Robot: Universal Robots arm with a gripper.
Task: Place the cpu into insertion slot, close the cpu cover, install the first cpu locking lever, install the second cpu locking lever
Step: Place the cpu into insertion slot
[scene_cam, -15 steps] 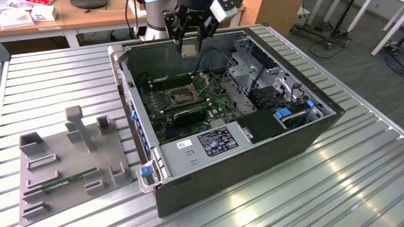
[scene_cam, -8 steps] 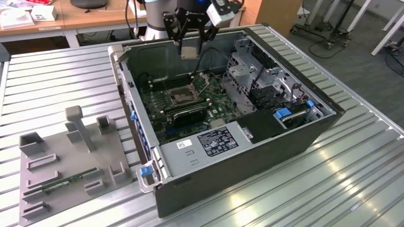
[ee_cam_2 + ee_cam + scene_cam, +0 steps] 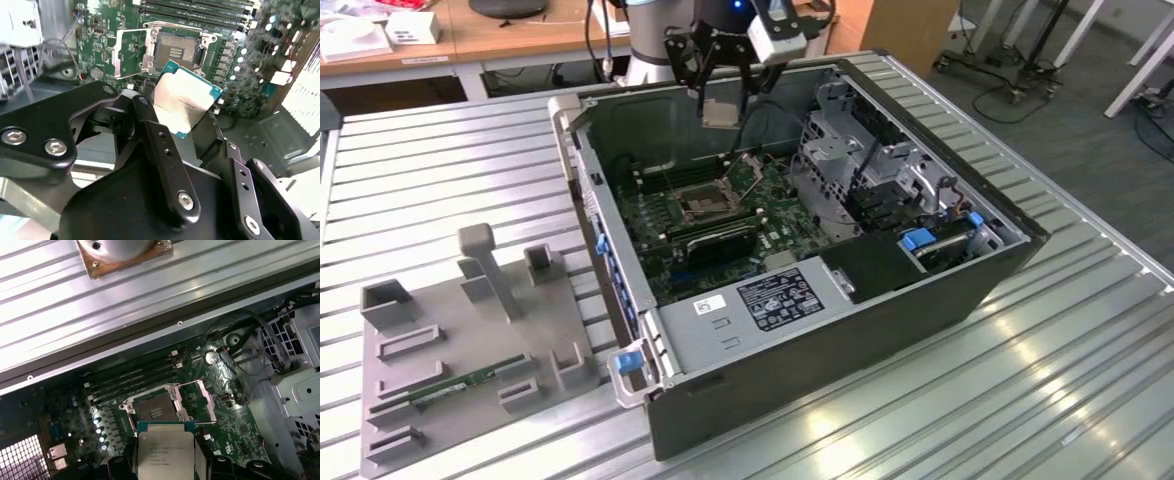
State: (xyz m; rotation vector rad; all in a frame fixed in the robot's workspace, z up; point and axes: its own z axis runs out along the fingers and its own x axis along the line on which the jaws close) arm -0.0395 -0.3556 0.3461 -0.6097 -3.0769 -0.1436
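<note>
My gripper [image 3: 720, 100] hangs above the open computer case [image 3: 961, 290], shut on the cpu [image 3: 719, 110], a small flat silvery square. In both wrist views the cpu [image 3: 184, 99] [image 3: 164, 452] sits pinched between the black fingers [image 3: 159, 145], tilted and well above the board. Below it the insertion slot [image 3: 175, 50] [image 3: 154, 412] [image 3: 700, 203] lies bare, with a dark centre and a metal rim on the green board. The cpu cover [image 3: 120, 52] [image 3: 210, 402] stands swung open beside the slot.
Long black memory slots [image 3: 132, 380] run beside the socket. A metal drive cage [image 3: 854, 160] and cables crowd the case at the exterior view's right. A grey fixture [image 3: 467, 350] holding a green memory stick [image 3: 460, 383] sits on the slatted table [image 3: 1067, 400].
</note>
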